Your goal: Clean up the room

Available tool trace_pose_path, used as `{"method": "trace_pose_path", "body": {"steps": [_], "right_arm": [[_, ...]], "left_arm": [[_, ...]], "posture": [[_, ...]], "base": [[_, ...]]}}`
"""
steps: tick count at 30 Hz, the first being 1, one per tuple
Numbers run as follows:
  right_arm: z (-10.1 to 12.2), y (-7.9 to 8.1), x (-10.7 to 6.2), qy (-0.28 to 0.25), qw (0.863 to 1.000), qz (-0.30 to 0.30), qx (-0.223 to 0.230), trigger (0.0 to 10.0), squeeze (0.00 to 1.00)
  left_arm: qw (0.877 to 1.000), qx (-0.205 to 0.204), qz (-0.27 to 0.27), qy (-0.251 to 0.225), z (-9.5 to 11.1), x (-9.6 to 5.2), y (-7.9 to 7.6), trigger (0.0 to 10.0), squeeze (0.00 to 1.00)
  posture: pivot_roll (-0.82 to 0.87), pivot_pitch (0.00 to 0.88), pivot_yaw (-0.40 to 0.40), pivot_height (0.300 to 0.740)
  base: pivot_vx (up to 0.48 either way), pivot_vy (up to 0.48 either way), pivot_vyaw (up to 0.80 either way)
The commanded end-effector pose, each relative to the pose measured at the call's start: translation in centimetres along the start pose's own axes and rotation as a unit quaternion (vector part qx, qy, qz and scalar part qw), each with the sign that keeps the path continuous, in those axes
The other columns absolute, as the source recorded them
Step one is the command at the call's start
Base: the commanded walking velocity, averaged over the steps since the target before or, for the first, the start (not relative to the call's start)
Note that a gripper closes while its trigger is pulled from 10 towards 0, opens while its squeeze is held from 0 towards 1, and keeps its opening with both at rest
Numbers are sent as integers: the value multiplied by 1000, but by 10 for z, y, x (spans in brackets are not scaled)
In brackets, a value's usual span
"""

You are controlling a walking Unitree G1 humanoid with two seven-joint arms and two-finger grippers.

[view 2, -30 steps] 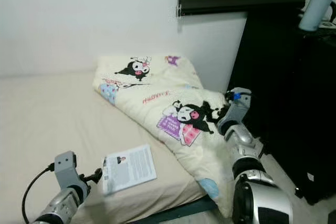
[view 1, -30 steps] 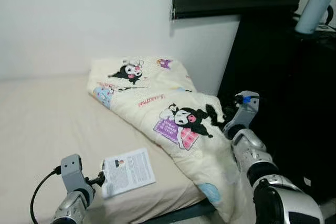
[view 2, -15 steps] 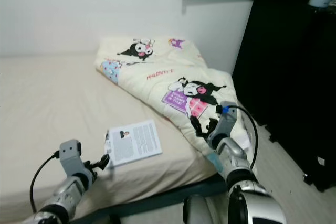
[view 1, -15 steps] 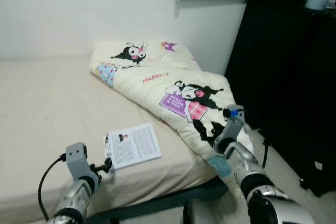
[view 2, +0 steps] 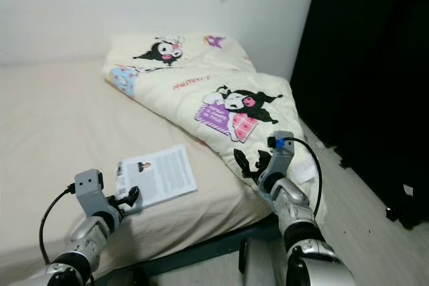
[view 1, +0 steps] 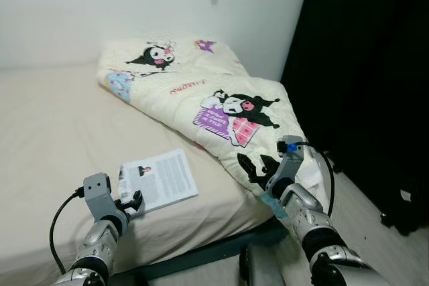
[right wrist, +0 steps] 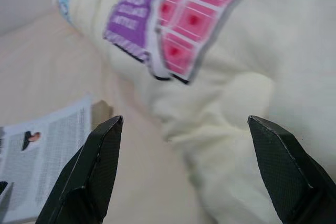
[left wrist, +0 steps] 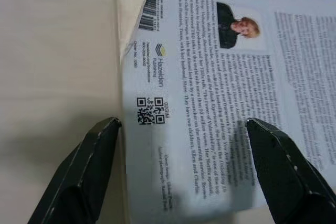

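A bed [view 1: 47, 132] with a beige sheet stands against a white wall, beside dark furniture [view 1: 375, 85]. The left gripper [left wrist: 181, 129] has its jaws spread wide, one finger [left wrist: 86, 156] over bare sheet, the other above the printed back cover of a book [view 1: 157, 180] lying flat near the mattress edge. The right gripper [right wrist: 184, 129], jaws also wide apart, hovers close to a cream cartoon-print blanket [view 1: 221, 108] that lies crumpled across the bed's corner and droops over its side.
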State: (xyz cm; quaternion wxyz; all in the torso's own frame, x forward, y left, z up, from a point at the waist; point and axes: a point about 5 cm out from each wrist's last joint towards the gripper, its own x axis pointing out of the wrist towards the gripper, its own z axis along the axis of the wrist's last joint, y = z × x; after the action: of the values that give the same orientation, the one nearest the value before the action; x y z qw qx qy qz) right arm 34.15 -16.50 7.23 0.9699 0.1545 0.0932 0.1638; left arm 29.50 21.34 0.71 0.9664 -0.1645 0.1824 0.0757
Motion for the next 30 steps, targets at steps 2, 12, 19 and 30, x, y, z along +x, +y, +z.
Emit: {"method": "trace_pose_path", "body": {"steps": [2,12,19,30], "right_arm": [[-1,4,-3,-13,1000,10,13,10000,0],[-1,9,-15,-21,1000,16,12,10000,0],[3,15,-17,-23,1000,12,16,10000,0],[18,11,-16,-41,999,-2,13,10000,0]], "left_arm": [[1000,9,-3,8,-8,-4,2,10000,0],[997,-61,-1,38,-14,-6,10,10000,0],[960,-241,-105,96,-27,-8,-8,10000,0],[947,-268,-144,104,-36,-14,-11,0,0]], "posture": [[-201,135,0,501],[-221,231,-9,501],[-230,246,-5,501],[-233,212,-1,501]], "base": [[0,0,0],[0,0,0],[0,0,0],[0,0,0]]}}
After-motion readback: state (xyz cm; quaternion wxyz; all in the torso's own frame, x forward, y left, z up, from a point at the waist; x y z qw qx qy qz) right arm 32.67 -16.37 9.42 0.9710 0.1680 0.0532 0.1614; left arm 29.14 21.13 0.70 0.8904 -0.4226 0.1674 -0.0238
